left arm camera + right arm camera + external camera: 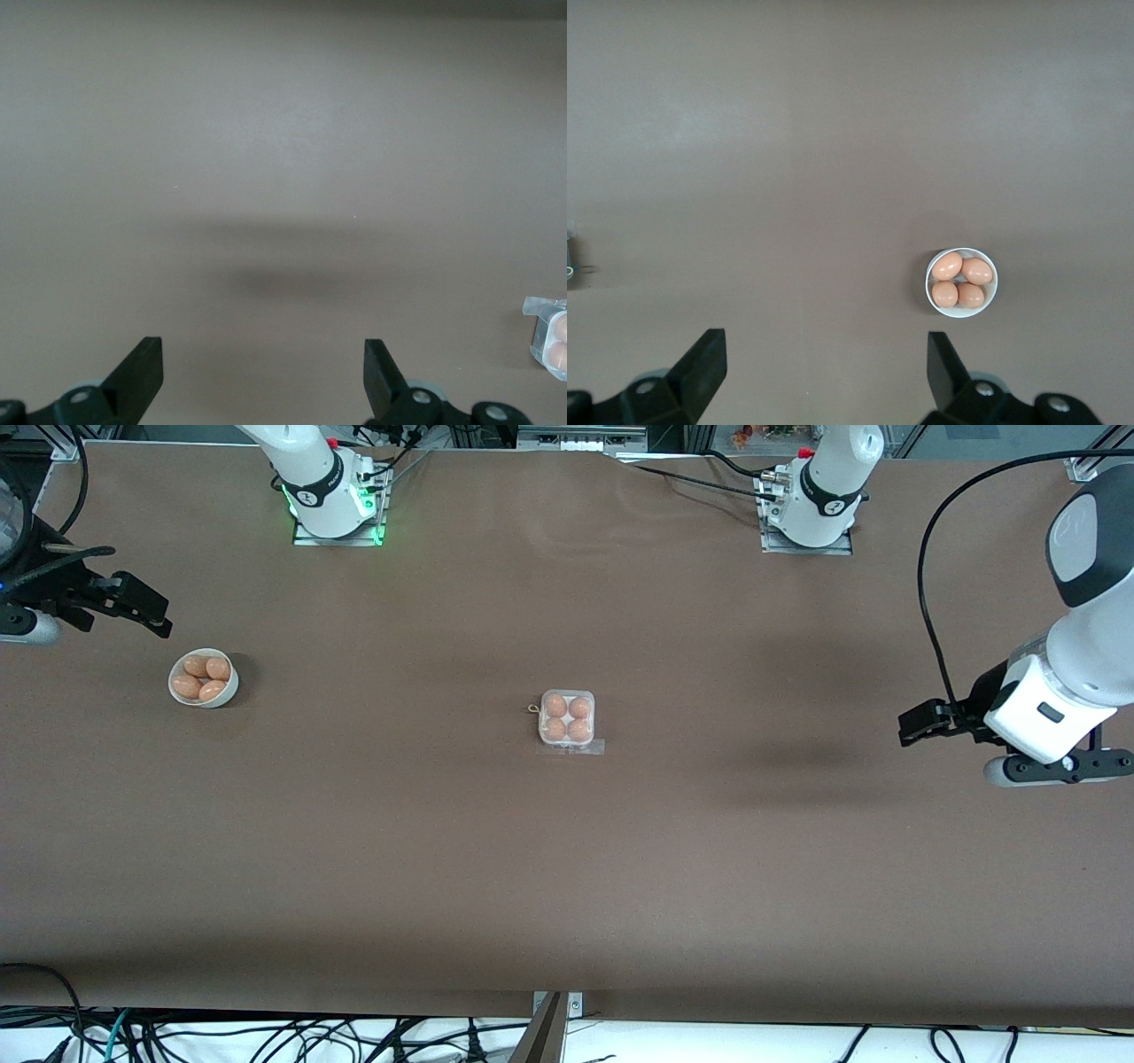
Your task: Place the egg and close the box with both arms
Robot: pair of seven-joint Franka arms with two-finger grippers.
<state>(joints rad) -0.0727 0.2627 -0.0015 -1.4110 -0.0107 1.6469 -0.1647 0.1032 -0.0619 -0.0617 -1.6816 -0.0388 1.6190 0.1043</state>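
Note:
The box sits mid-table with an orange-tan egg in each round cell. Its clear lid seems to lie down over them, and a clear strip sticks out at the nearer edge. The box's corner shows in the left wrist view. My left gripper hangs open and empty over the table toward the left arm's end, well apart from the box; its jaws stand wide in the left wrist view. My right gripper hangs open and empty above the white bowl, as in the right wrist view.
The round white bowl holds several more eggs at the right arm's end; it also shows in the right wrist view. Cables run along the table's nearer edge.

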